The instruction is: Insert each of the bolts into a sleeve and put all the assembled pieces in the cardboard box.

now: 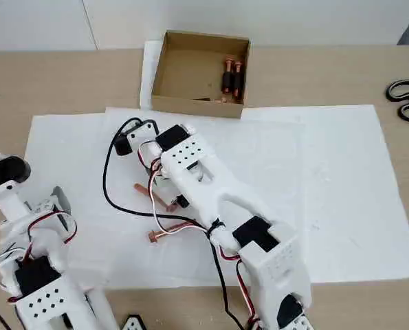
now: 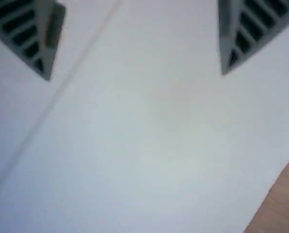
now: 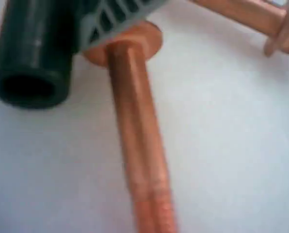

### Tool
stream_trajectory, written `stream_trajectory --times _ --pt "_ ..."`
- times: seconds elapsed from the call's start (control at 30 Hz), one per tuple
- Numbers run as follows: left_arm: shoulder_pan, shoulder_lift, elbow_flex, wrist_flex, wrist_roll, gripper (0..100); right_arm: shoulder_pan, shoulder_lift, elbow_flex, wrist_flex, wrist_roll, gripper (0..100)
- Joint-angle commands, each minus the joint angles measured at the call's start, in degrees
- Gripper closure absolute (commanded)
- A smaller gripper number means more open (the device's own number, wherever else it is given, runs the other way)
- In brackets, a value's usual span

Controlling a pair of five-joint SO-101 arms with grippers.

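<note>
1. Right pincer (image 1: pixel 157 180) is low over the paper (image 1: pixel 328 179) mid-surface, on top of a loose bolt (image 3: pixel 134 126) and a dark sleeve (image 3: pixel 32 63). Can't tell if it is open or closed, or gripping either part.
2. Key relation: the bolt head sits right at the pincer and the sleeve lies just beside the head. The shaft's long axis runs away from the pincer, flat on the paper. The sleeve's bore is open but angled off the shaft, so the two aren't lined up.
3. Second bolt (image 3: pixel 251 17) lies loose nearby, also flat.
4. Left pincer (image 2: pixel 134 75) is wide open and empty above bare paper, well apart from the parts. The right arm is clearly nearer.
5. Box (image 1: pixel 164 69) is at the far side, with two assembled pieces (image 1: pixel 231 77) inside by one wall.
6. Judgement: two bolts still to sleeve; the next move needs the bolt tip aligned with the bore.
</note>
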Motion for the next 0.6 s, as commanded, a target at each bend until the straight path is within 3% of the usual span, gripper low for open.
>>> stream_trajectory --times 0.0,0.33,0.57 --pt "-0.35 -0.53 -0.75 -1.41 -0.18 78 -0.48 -0.04 -0.79 0.22 -0.62 73.6" --pt "-0.35 -0.53 -0.75 -1.23 -0.18 78 3.38 5.32 -0.53 -0.4 -0.53 74.5" --pt "-0.35 -0.53 -0.75 -1.23 -0.18 78 6.2 6.55 -0.7 -1.71 -0.53 88.9"
